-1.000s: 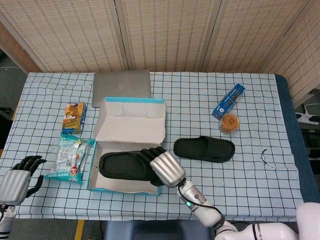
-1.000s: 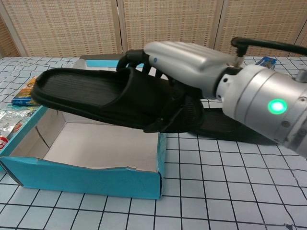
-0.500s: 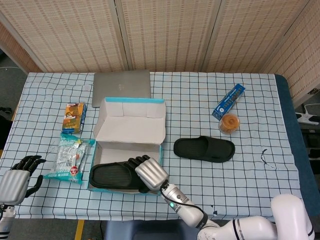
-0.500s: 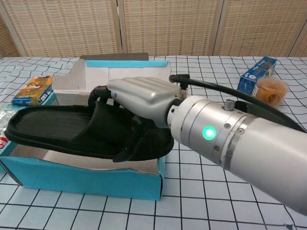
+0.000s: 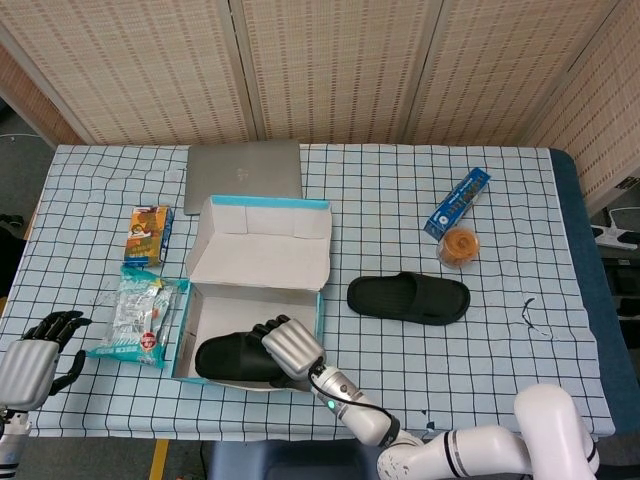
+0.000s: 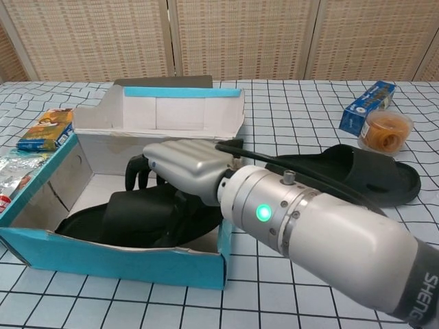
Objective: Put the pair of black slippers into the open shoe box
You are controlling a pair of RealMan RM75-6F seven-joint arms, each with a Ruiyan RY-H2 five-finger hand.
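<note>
Checked blue-and-white cloth covers the table [image 5: 400,190]. Over the last second the right hand [image 5: 287,346], fingers wrapped on the first black rubber slipper [image 6: 130,219], has lowered it inside the teal cardboard shoe box [image 6: 116,257]; release comes next. Its black twin slipper [image 5: 408,297] waits right of the box. At the near left edge, the left hand [image 5: 38,362] idles, curled, empty.

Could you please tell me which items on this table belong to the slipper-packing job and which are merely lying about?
Belonging to the job:
- black rubber slipper inside the box, held by the right hand
- second black rubber slipper on the tablecloth
- open blue cardboard shoe box

Lying about:
- grey laptop
- yellow snack carton
- clear snack bag
- blue biscuit box
- round tub
</note>
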